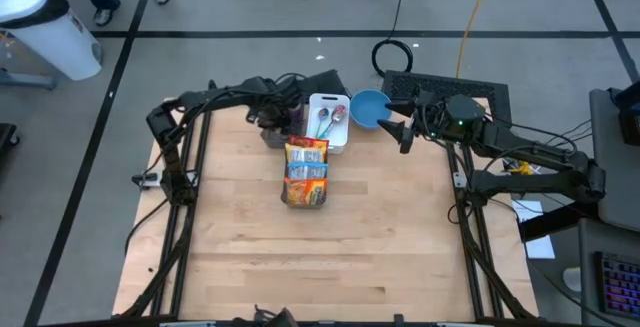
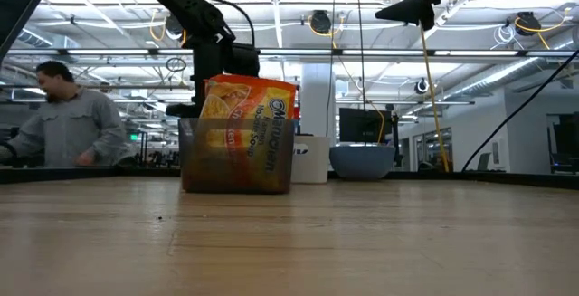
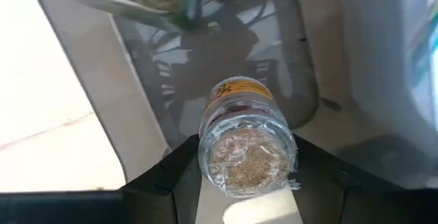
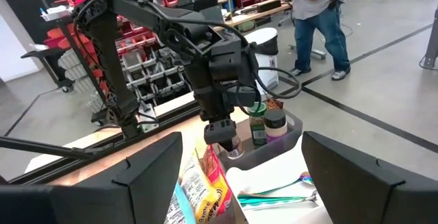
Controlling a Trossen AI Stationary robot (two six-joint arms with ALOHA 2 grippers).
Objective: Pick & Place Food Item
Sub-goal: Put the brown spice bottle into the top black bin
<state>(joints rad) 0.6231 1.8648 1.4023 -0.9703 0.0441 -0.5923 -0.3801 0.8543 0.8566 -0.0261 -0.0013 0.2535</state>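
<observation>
The spice jar (image 3: 247, 136) sits clamped between the left tool's (image 3: 246, 183) fingers, above the grey bin (image 1: 275, 122) at the counter's far edge. The right tool (image 1: 400, 132) hangs spread and empty by the blue bowl (image 1: 368, 108). Soup packets (image 1: 306, 170) stand mid-counter (image 1: 330, 257) (pale wood). A person (image 2: 68, 119) stands behind.

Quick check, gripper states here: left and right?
Left gripper: closed on the spice jar, over the grey bin.
Right gripper: open, holding nothing, raised near the blue bowl.
</observation>
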